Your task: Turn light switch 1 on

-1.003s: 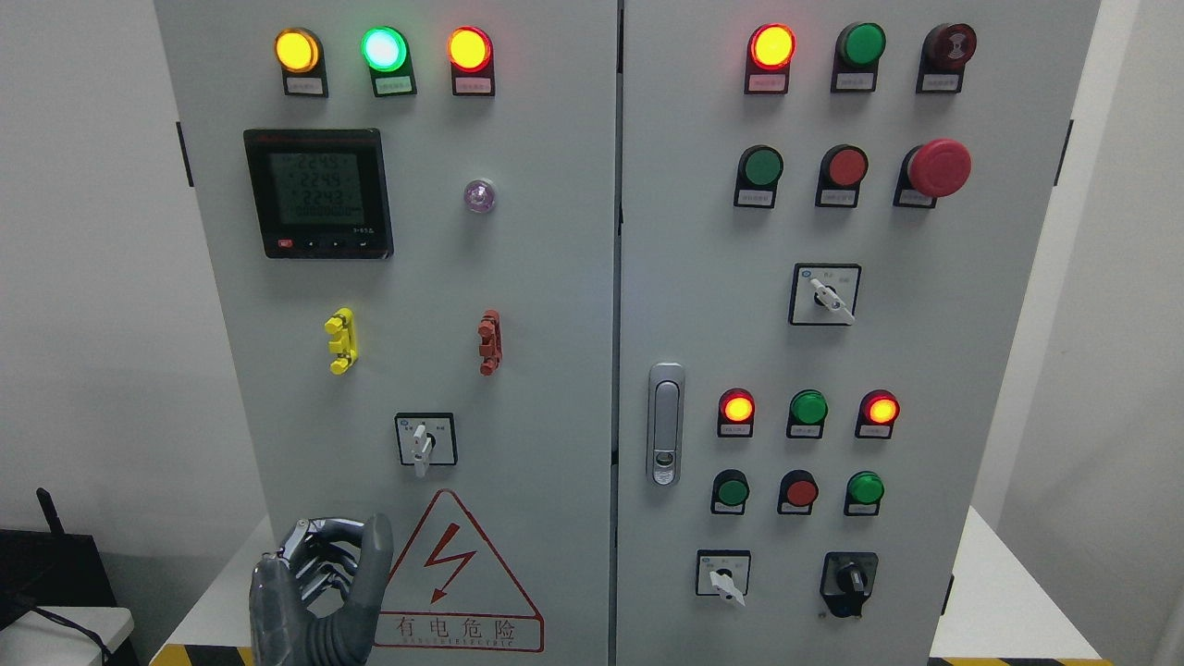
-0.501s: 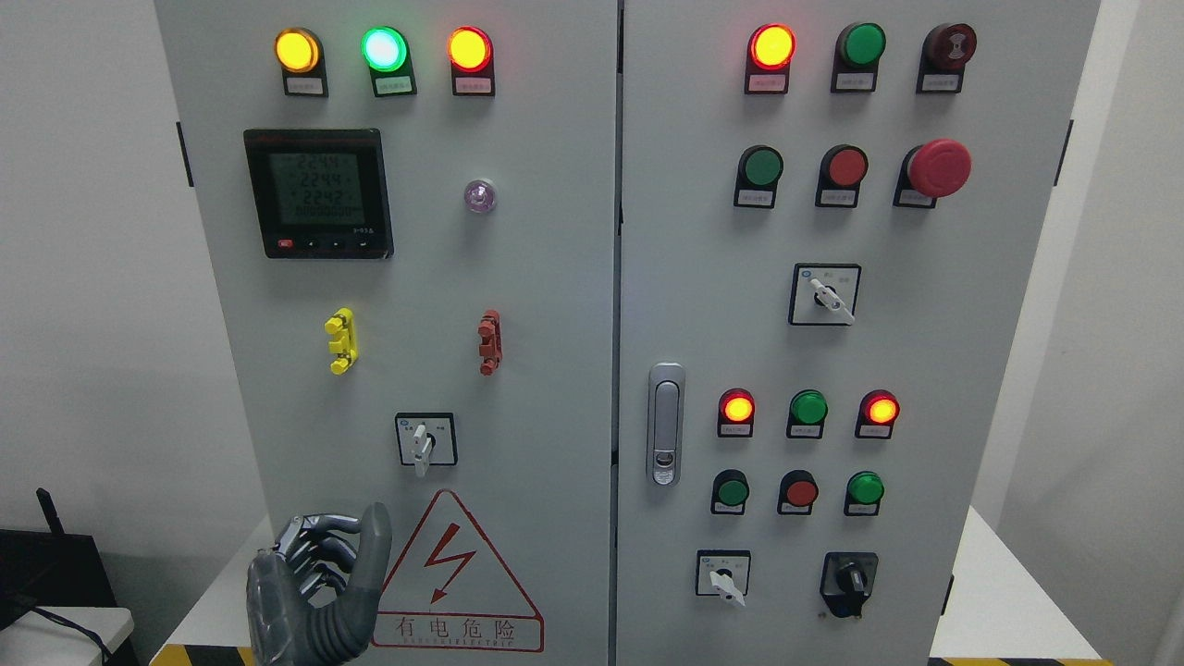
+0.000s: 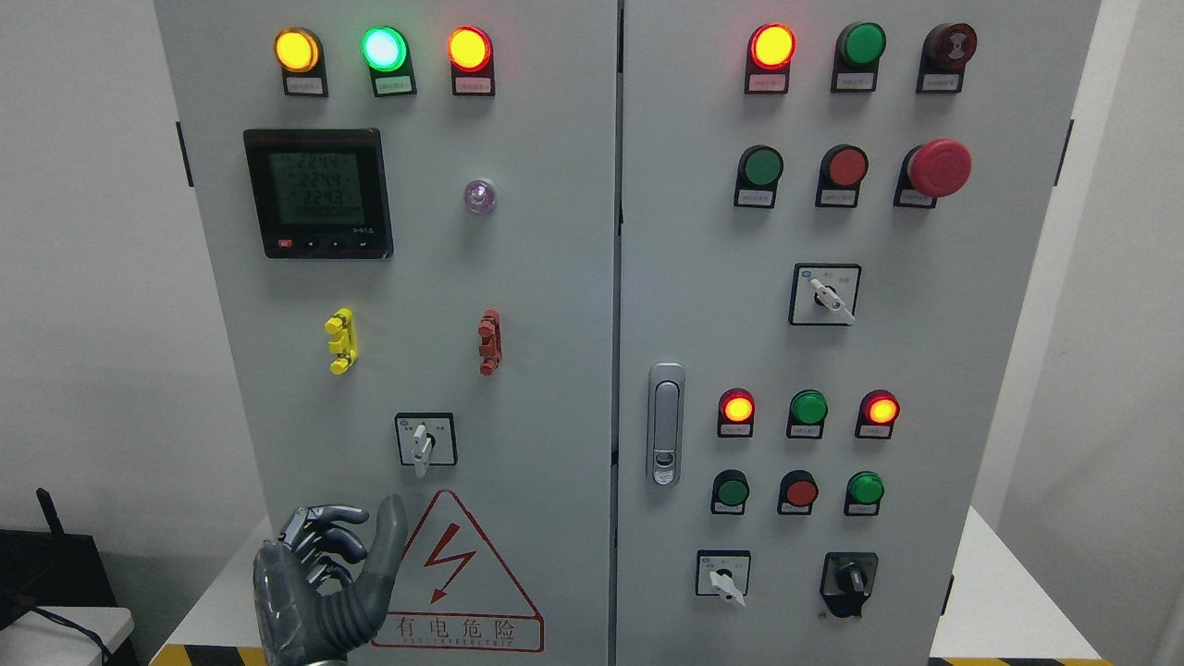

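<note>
Grey control cabinet (image 3: 518,277) fills your view, selector switch (image 3: 425,441) low on its left door, your left robot hand (image 3: 319,578) just below-left, fingers curled, thumb up, gripping nothing, beside the warning triangle (image 3: 455,573).

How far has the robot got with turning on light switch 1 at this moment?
Nothing looks done yet. The left hand hangs at the cabinet's lower left beside the warning triangle, fingers curled around nothing, below the rotary switch and touching no control. Reaching and turning a switch remain; which one is switch 1 is unreadable.
</note>
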Robot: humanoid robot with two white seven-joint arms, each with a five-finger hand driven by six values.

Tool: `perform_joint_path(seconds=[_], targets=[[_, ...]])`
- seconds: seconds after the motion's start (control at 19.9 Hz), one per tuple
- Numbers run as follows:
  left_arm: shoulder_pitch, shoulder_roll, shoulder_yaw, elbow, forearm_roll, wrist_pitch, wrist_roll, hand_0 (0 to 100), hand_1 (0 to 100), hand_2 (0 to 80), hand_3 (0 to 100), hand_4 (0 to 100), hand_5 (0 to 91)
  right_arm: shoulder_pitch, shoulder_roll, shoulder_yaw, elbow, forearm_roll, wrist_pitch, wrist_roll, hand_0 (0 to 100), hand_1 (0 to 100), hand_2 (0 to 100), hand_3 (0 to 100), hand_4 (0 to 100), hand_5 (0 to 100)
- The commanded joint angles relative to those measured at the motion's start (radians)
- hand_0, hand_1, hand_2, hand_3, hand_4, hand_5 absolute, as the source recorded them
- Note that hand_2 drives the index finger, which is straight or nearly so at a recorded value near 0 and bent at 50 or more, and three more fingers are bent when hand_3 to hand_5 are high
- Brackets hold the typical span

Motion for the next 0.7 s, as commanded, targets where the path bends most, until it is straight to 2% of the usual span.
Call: perform_joint_path(seconds=[0.0,0.25,0.65], targets=[[-0.023,-0.005,-0.047,0.014,0.034,0.021,0.027,8,62,57.9,90,85,89.3,0.0,0.0,0.0,0.0,-0.017,0.0,-0.001,12,39,0,0,0,0],[-0.05,-0.007,-0.058,0.039,0.054,0.035,0.034,8,63,56.3,89,85,89.3,0.0,0.0,0.0,0.0,-0.018,0.0,-0.001,12,39,0,0,0,0],[-0.106,-0.01,-0.085,0.073,0.056,0.071,0.08,8,62,55.8,88,84,89.5,0.0,0.0,0.0,-0.001,-0.017,0.0,-0.001,12,39,0,0,0,0]])
